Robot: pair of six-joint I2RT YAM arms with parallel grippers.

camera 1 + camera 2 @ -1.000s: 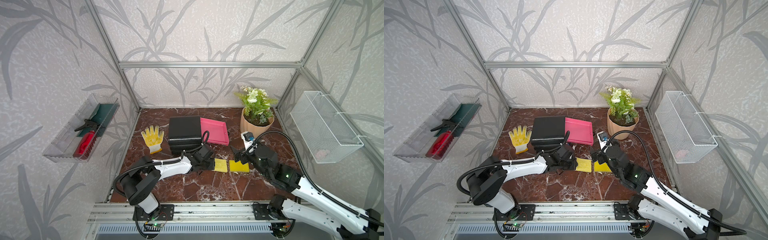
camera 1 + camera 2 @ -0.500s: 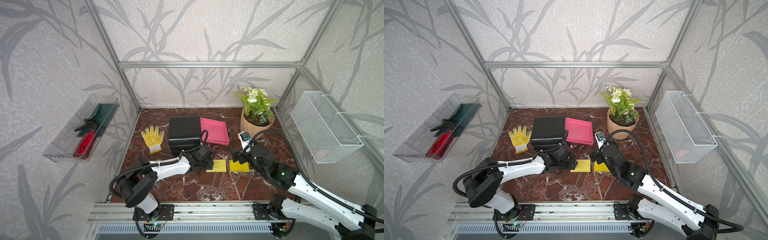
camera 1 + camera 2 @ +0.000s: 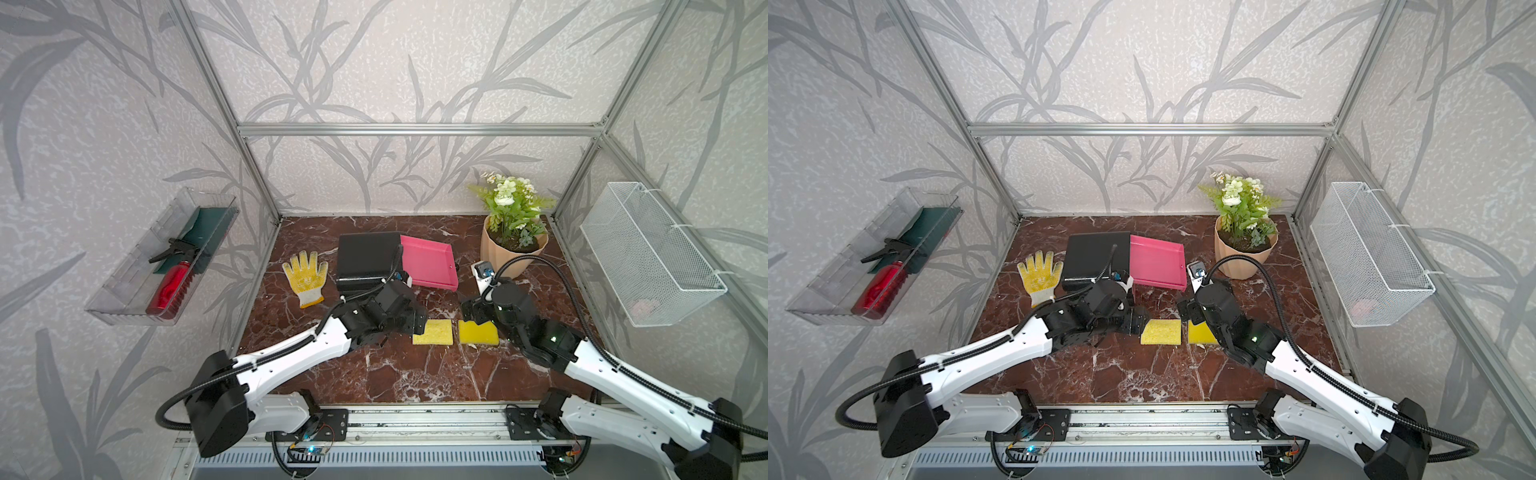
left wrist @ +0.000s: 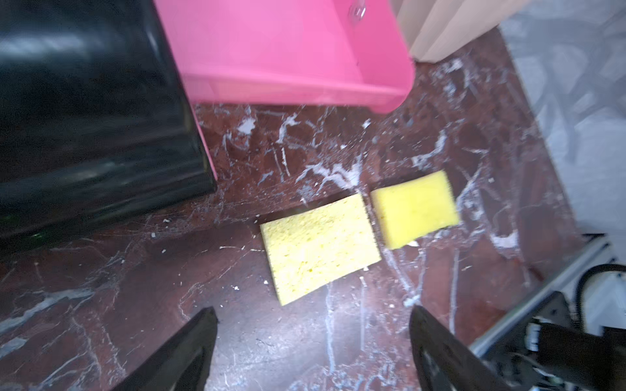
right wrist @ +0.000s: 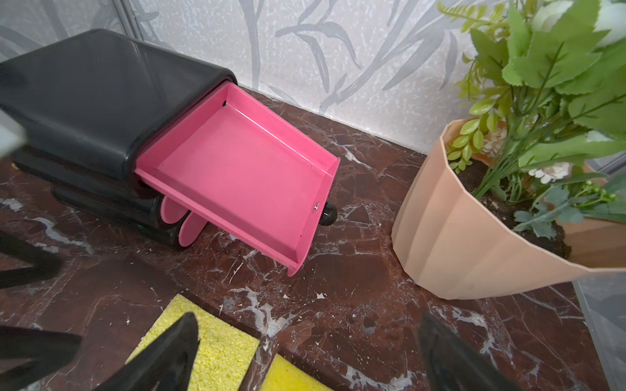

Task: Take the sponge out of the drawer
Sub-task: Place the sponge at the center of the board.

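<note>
Has just let go with left pincer [image 4: 313, 309], now spread wide. Leaves sponge [image 3: 432, 332] flat on worktop [image 3: 374, 374], just beside second sponge [image 3: 478, 332], outside the empty drawer [image 3: 428, 262]. Holds right pincer [image 5: 308, 320] apart too. Looks unfinished.

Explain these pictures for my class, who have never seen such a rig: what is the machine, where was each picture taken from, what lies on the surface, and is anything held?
The machine is a pair of white robot arms, a left arm and a right arm, each ending in a two-fingered gripper. Two pictures look down from overhead; two come from cameras on the arms' wrists. On the marble table lie a pale sponge and a brighter yellow sponge side by side, a yellow glove, a potted plant, and a black cabinet with its pink drawer pulled out and empty. The left gripper and right gripper both stand open near the sponges; neither holds anything.
</note>
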